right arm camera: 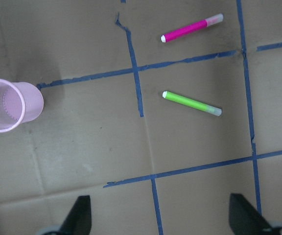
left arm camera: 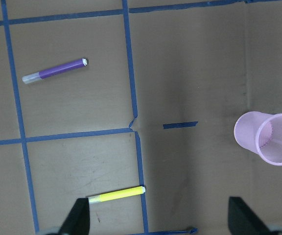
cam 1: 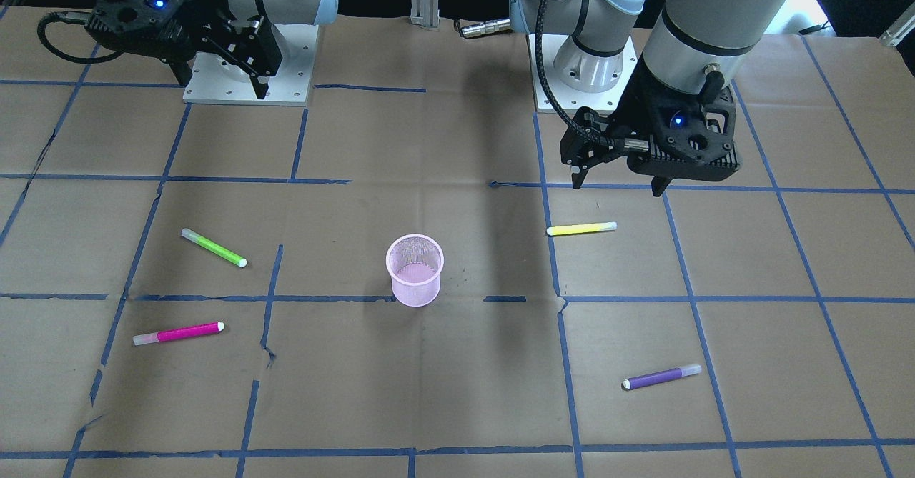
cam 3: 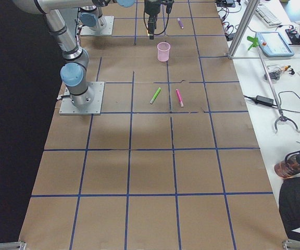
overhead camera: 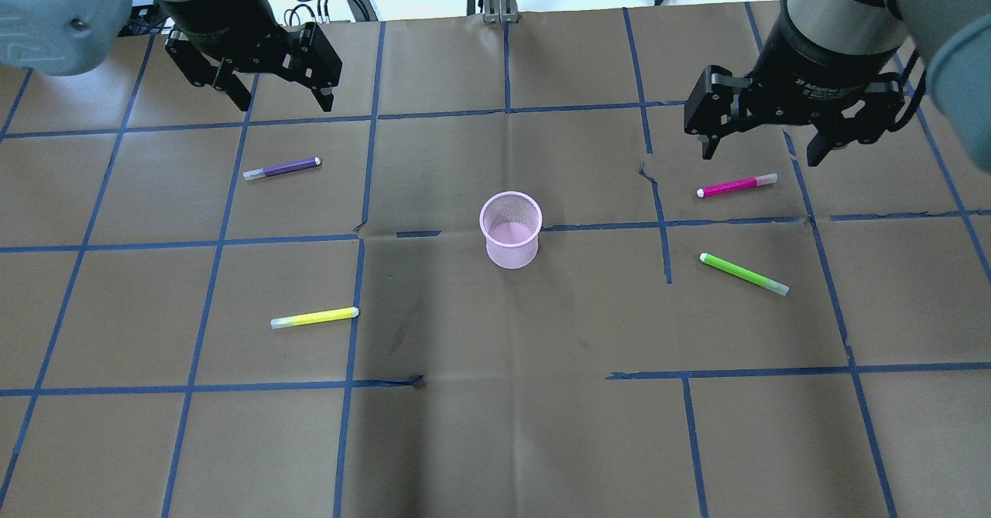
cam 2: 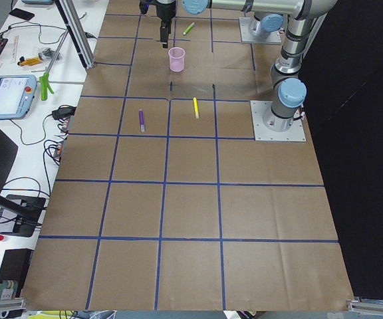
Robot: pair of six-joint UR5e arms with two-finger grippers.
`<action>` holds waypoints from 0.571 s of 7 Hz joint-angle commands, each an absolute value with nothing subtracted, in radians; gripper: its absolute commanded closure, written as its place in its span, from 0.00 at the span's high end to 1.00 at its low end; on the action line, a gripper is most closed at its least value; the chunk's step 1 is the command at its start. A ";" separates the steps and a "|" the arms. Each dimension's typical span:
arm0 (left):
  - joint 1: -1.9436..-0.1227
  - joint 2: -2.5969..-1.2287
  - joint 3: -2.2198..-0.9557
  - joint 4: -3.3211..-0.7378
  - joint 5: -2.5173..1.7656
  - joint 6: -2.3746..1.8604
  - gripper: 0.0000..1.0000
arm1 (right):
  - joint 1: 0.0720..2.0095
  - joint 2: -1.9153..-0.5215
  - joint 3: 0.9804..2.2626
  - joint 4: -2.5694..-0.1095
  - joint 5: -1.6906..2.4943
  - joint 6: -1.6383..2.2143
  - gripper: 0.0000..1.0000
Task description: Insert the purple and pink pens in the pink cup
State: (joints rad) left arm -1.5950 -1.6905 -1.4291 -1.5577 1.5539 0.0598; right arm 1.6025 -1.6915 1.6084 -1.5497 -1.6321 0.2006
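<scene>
The pink mesh cup (overhead camera: 510, 231) stands upright and empty at the table's middle. The purple pen (overhead camera: 281, 168) lies flat on the left side, beyond the cup. The pink pen (overhead camera: 737, 186) lies flat on the right side. My left gripper (overhead camera: 275, 77) is open and empty, high above the table, nearer me than the purple pen. My right gripper (overhead camera: 762, 146) is open and empty, above the table, nearer me than the pink pen. The left wrist view shows the purple pen (left arm camera: 55, 71) and the cup (left arm camera: 266, 138). The right wrist view shows the pink pen (right arm camera: 191, 28) and the cup (right arm camera: 9, 105).
A yellow pen (overhead camera: 314, 317) lies on the left side, nearer the robot than the purple one. A green pen (overhead camera: 743, 273) lies on the right side, close to the pink pen. Brown paper with blue tape lines covers the table.
</scene>
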 commanded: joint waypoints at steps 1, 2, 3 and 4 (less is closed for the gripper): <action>-1.595 -1.684 -1.442 -1.555 1.555 0.060 0.99 | 1.576 -1.689 1.599 -1.568 -1.629 0.198 1.00; -1.595 -1.684 -1.442 -1.554 1.554 0.060 0.99 | 1.575 -1.683 1.598 -1.568 -1.629 0.189 1.00; -1.595 -1.683 -1.443 -1.552 1.554 0.060 0.98 | 1.574 -1.674 1.598 -1.569 -1.582 0.183 1.00; -1.595 -1.681 -1.445 -1.552 1.554 0.060 0.99 | 1.574 -1.674 1.600 -1.578 -1.571 0.181 1.00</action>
